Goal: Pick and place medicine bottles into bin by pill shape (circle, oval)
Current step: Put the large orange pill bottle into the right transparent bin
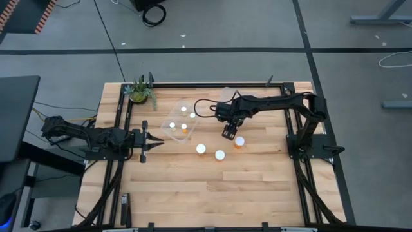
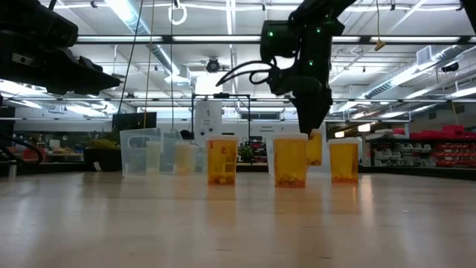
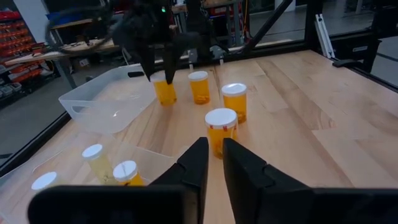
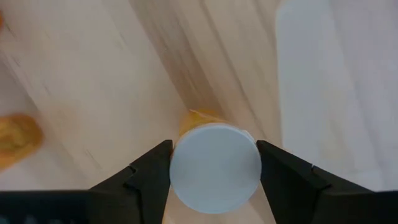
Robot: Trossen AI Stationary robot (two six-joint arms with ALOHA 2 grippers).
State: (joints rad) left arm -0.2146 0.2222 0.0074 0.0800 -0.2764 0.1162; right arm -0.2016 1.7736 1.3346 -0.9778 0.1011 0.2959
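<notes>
Right pincer (image 4: 214,163) is down over the middle of the pale wooden plank surface (image 1: 257,187), fingers clamped on both sides of the round white cap of a small orange-amber plastic medicine bottle (image 4: 214,167); in the low view that bottle (image 2: 315,147) hangs clear of the wood, behind the standing ones. Left pincer (image 1: 149,143) waits over the surface's left side, fingers drawn close with only a slit between them, holding nothing. Three more orange-amber white-capped bottles stand upright on bare wood near the centre: one (image 1: 239,142) just beside the right pincer, two others (image 1: 220,154) (image 1: 201,149) close by toward the left arm. A clear plastic bin (image 1: 175,111) sits left of centre with four capped bottles in it (image 1: 184,127); a second clear bin (image 3: 102,99) lies beyond it toward the far edge. A small green potted plant (image 1: 140,92) is at the far-left corner, next to the black metal frame (image 1: 212,84) running along the edges. Around it: grey floor (image 1: 71,32) with cables, and in the low view an open workshop with ceiling strip lights (image 2: 416,71) and red shelving (image 2: 439,145) on the right.
</notes>
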